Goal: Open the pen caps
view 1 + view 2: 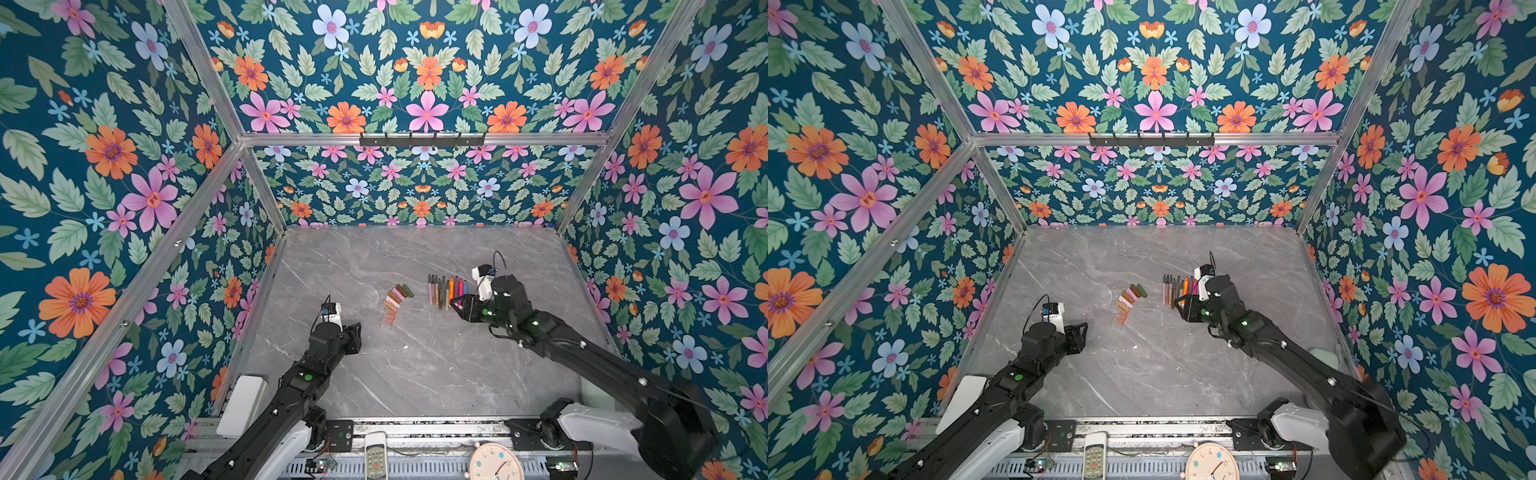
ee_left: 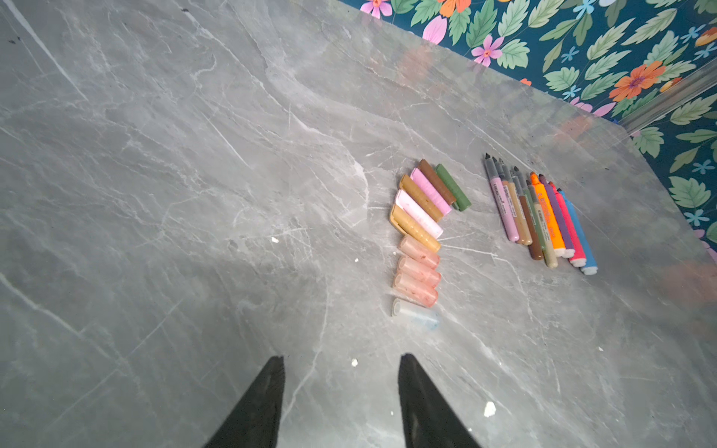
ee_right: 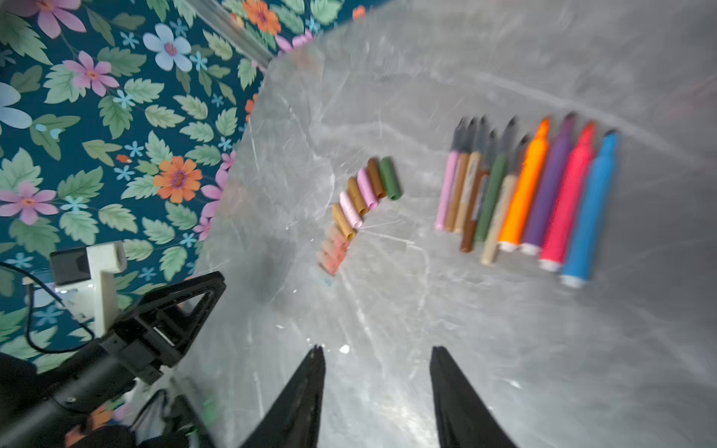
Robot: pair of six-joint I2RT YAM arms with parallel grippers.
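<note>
The pen caps lie off the pens in a curved row at mid-table: green, brown, pink, tan, then translucent reddish ones and a clear one. They also show in a top view and, blurred, in the right wrist view. The pens lie side by side to their right with tips bare. My left gripper hangs open and empty, near and left of the caps. Just right of the pens' near ends, my right gripper is also open and empty.
Small white crumbs dot the grey marble table. A remote control and a clock lie on the front rail. A white box sits at the front left. Floral walls enclose the table.
</note>
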